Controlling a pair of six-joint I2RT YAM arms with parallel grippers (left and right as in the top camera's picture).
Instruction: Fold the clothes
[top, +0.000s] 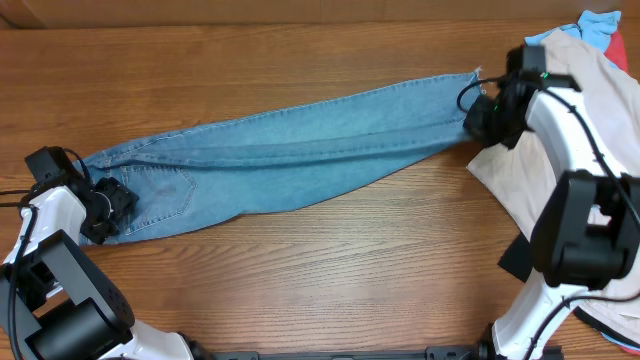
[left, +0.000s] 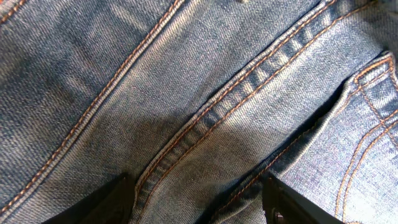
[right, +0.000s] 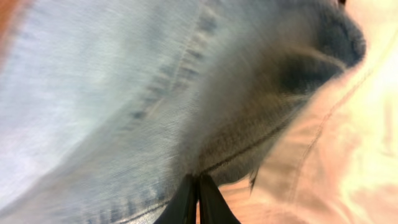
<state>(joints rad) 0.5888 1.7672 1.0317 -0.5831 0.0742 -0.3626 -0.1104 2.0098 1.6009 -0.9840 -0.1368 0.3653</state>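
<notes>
Across the table, jeans stretch from left hand to right hand.

Matt woven denim jeans, orange-stitched — on smooth, grained wood table

- Wooden table: brown, with visible grain.
- Pale beige garment: crumpled, just beside the right gripper, on its outer side (it also shows in the right wrist view).
- Bright-blue garment: beyond the gripper, partly under the beige one.
- Red garment: a sliver next to the blue.
- Black item: well in front of the gripper; its kind is unclear.
</notes>
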